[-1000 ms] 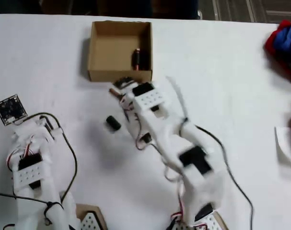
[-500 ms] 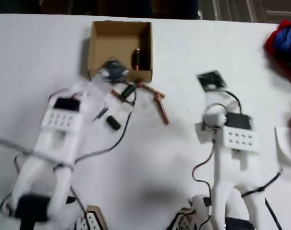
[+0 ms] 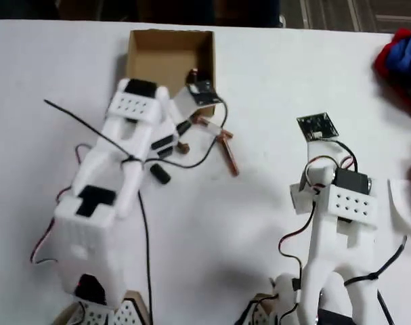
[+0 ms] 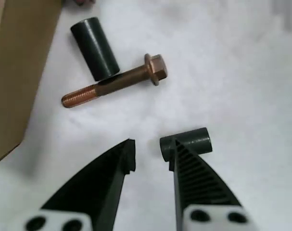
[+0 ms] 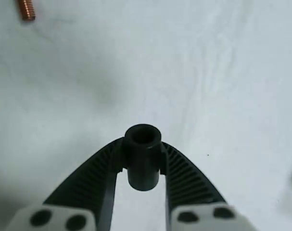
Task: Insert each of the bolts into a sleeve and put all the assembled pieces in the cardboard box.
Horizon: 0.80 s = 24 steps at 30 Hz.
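Right gripper (image 5: 142, 161) clamps a black cylindrical sleeve (image 5: 143, 139), bore toward its camera. Left gripper (image 4: 148, 151) is narrowly parted, holding nothing, near a flat-lying copper hex-head bolt (image 4: 114, 85).

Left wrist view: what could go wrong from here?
The left tool is open, with a sleeve at one fingertip rather than between them; closing might push it away. A second sleeve touches the bolt, so a bump could roll both.

Looks down past the left gripper (image 4: 150, 151), jaws apart with nothing between, onto a white table (image 4: 232, 72). Finds one black sleeve (image 4: 189, 140) at a fingertip (image 4: 178, 156), and farther off a second sleeve (image 4: 94, 48) touching the shank of a copper bolt (image 4: 114, 86), just beside the cardboard box (image 4: 16, 72).
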### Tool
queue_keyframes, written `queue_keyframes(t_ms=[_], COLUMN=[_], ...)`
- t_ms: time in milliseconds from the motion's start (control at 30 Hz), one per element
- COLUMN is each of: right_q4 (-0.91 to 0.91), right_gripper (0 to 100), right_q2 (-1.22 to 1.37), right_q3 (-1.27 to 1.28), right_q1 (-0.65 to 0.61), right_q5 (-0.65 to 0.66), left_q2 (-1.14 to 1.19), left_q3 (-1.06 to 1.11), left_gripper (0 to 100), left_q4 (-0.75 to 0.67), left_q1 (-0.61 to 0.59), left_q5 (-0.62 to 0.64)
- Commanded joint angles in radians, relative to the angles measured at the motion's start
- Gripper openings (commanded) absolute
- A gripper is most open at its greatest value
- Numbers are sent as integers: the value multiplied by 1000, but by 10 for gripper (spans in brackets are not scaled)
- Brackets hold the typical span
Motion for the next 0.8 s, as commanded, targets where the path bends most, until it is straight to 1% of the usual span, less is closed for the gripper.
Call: queue_keyframes(t_ms=[0, 100, 233, 267, 367, 433, 600, 767], right_q4=[-8, -8, -12, -13, -13, -13, -10, -13], right_gripper=[21, 21, 21, 21, 21, 21, 21, 21], right_q2=[-35, -36, -36, -36, -36, -36, -36, -36], right_q3=[-3, 9, 29, 32, 34, 34, 34, 34], right_q1=[18, 19, 18, 18, 18, 18, 18, 19], right_q5=[5, 5, 6, 6, 8, 8, 8, 6], left_q2=[86, 167, 241, 249, 261, 261, 262, 264], left_q3=[-203, -300, -354, -371, -392, -394, -387, -387], left_gripper=[139, 139, 139, 139, 139, 139, 139, 139], left_q4=[78, 87, 86, 87, 84, 78, 86, 78], left_q1=[26, 25, 25, 28, 35, 40, 40, 43], left_q5=[-8, -8, -25, -64, -239, -319, -371, -373])
